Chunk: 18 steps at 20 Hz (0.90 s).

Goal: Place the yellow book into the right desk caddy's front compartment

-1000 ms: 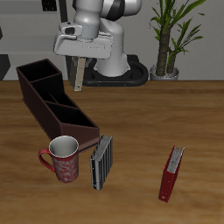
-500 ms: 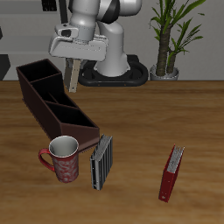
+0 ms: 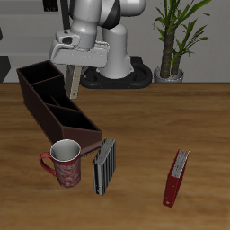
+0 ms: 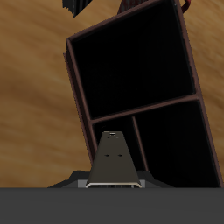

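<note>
My gripper [image 3: 70, 65] is shut on the top of the yellow book [image 3: 69, 84], which hangs upright, pale tan and thin. It hangs in the air above the long dark maroon right desk caddy [image 3: 36, 101], over its back half and near a cross partition. In the wrist view the book [image 4: 112, 156] points down at a partition [image 4: 144, 109] between two dark compartments. The larger compartment [image 4: 131, 61] lies toward the caddy's end nearest the mug. The book touches no wall.
A patterned mug with a red handle [image 3: 64, 163] stands just before the caddy's near end. A dark grey ribbed book [image 3: 104, 166] stands beside the mug. A dark red book [image 3: 176, 178] stands farther along the table's front. A potted plant [image 3: 175, 40] is at the back.
My gripper has carried the yellow book sideways from beside the caddy's back to over the caddy, and a little lower. Nothing else has moved.
</note>
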Tool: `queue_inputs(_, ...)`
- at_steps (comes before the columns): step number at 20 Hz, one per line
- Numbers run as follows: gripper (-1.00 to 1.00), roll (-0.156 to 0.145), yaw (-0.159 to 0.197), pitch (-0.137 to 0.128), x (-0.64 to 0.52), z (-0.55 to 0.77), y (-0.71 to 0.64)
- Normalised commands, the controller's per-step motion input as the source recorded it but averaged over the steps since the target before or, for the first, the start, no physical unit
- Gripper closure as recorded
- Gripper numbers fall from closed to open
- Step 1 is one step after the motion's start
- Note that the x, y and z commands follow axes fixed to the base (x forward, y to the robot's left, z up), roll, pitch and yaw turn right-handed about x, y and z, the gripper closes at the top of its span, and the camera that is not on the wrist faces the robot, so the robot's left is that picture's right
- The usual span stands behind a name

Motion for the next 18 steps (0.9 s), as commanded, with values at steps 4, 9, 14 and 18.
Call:
queue_inputs(4,1.0,-0.004,-0.001,0.022,0.0,-0.14,-0.02)
queue_inputs(9,1.0,-0.01,-0.003,0.01,0.05,-0.08,-0.04)
queue_inputs(14,1.0,-0.016,-0.004,-0.016,0.08,0.04,-0.09)
queue_inputs(18,1.0,-0.011,-0.004,0.01,0.07,-0.05,-0.09)
